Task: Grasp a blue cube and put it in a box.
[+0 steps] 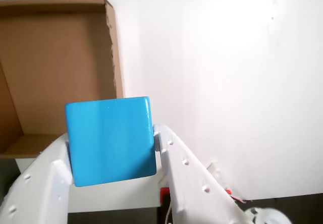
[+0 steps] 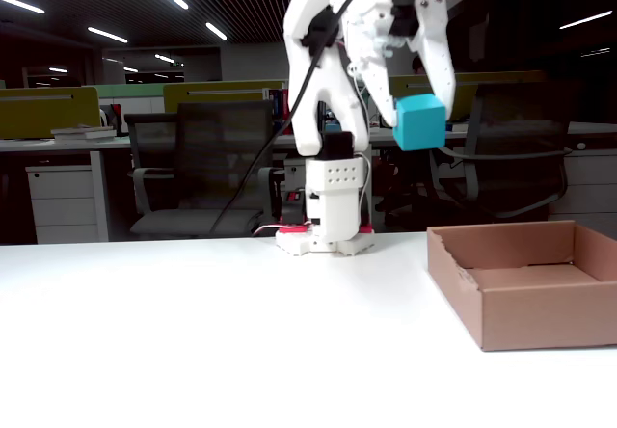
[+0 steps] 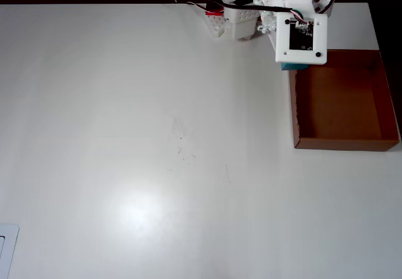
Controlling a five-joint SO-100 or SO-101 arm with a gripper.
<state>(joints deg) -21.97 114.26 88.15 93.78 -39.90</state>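
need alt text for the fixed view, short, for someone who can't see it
A white robot arm holds a blue cube in its gripper, raised high above a white table. An open brown cardboard box sits on the table at lower right, empty as far as this view shows, with the cube above and left of it. Dim office chairs and desks fill the background.

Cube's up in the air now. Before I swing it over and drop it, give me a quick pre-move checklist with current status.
1. The blue cube is clamped in the gripper: ok, fingers press both sides in the wrist view.
2. Cube lifted clear of the table: ok, it hangs high in the fixed view.
3. The box is empty: ok, bare cardboard floor overhead.
4. Cube over the box opening: not ok, overhead it sits at the box's left wall near its far corner.
5. Grip depth: cannot tell, contact faces are hidden.
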